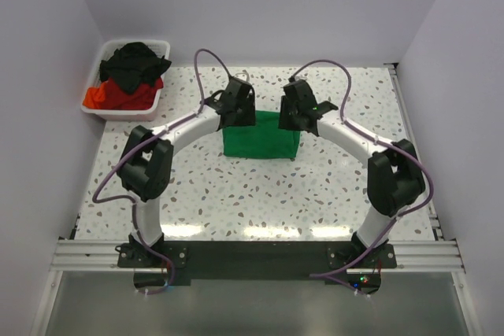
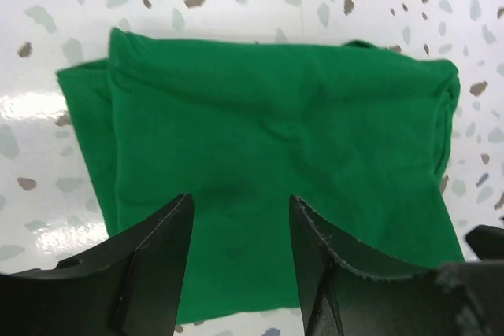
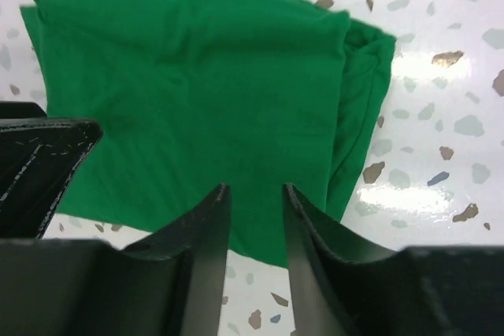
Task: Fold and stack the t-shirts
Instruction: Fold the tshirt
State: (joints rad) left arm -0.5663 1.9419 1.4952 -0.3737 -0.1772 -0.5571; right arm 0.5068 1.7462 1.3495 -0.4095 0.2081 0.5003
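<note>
Your left gripper (image 2: 240, 204) is holding its fingers apart above the green t-shirt (image 2: 276, 123), clamping nothing; your right gripper (image 3: 256, 191) is gaping narrower, also empty. They are hovering, I judge, because the shirt is lying folded mid-table. The speckled table (image 1: 236, 202) is gleaming between pale walls (image 1: 276, 5); a black t-shirt (image 1: 138, 60) and red t-shirt (image 1: 118, 97) are waiting in the white bin (image 1: 142, 40), far left.

Toward far edge of worktop (image 1: 236, 194), centred: folded t-shirt (image 1: 260, 143). In far left corner: bin (image 1: 154, 101), heaped t-shirts (image 1: 130, 72) inside.
</note>
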